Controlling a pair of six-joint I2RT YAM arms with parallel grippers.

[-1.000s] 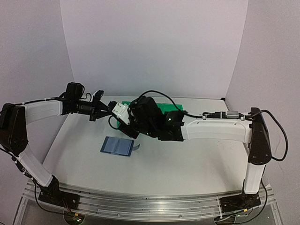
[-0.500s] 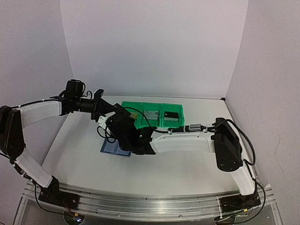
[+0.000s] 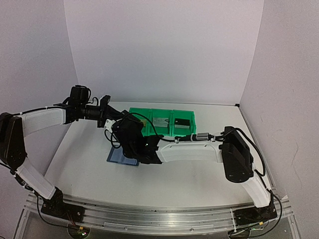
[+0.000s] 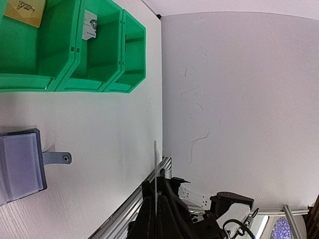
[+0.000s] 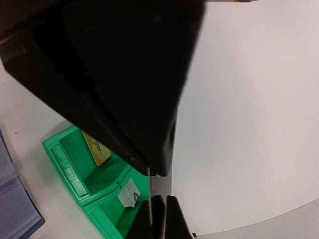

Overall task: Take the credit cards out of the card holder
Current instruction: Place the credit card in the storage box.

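The blue card holder [image 4: 20,167] lies open on the table with its tab to one side; from above the right arm hides most of the card holder [image 3: 118,156]. My left gripper [image 4: 156,186] is shut on a thin card [image 4: 155,159], seen edge-on. My right gripper [image 5: 165,199] faces the left one, jaws almost together. That card [image 5: 149,186] runs between its fingers, inside the slim gap; I cannot tell whether they touch. From above, the left gripper [image 3: 108,118] and right gripper [image 3: 122,130] meet above the holder.
Three green bins [image 3: 172,130] stand in a row behind the holder. They hold a gold card [image 4: 24,11], a silver card [image 4: 89,24] and a black card [image 3: 182,122]. The right forearm [image 3: 189,149] stretches across the middle of the table.
The right arm turned beside the left gripper and its jaws closed from wide to nearly together. The left arm barely moved and kept its card.
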